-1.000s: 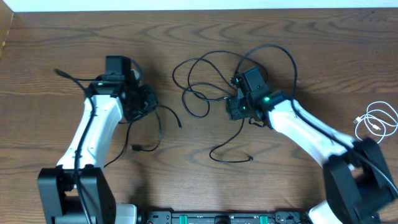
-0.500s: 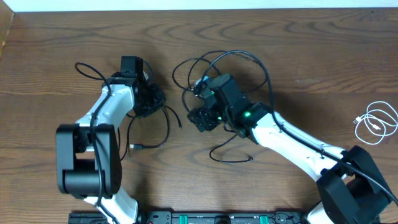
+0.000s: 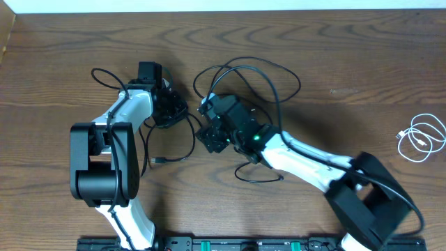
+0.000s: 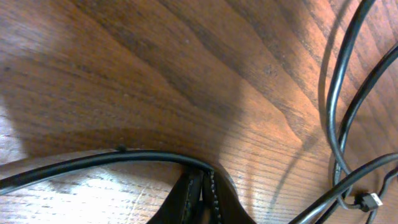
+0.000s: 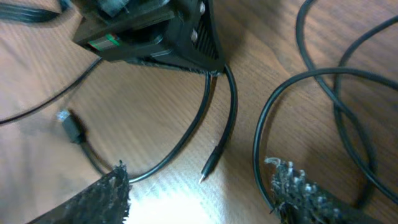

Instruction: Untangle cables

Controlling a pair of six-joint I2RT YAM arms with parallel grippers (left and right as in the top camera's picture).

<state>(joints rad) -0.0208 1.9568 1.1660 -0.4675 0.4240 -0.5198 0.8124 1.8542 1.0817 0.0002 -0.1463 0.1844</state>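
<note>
Right arm: it has swung in from right of centre; your right pincer [image 3: 209,137] now sits just beside your left pincer [image 3: 169,109].
Right pincer: released, its fingers wider apart than a second ago. Nothing is gripped, and a bare plug tip [image 5: 210,167] lies on the wood between them.
Left pincer: clenched on a black cable [image 4: 93,163] that runs out leftward.
Black loops [image 5: 311,74]: still in place on the desk, still crossing one another.
Meaning: you look set for a fresh grab, and the tangle is not yet undone.
White cable [image 3: 420,138]: coiled at the right edge, well apart, unmoved.
Desk [image 3: 348,56]: dark wood grain.
Room: only a pale strip [image 3: 223,5] shows past the far edge.
</note>
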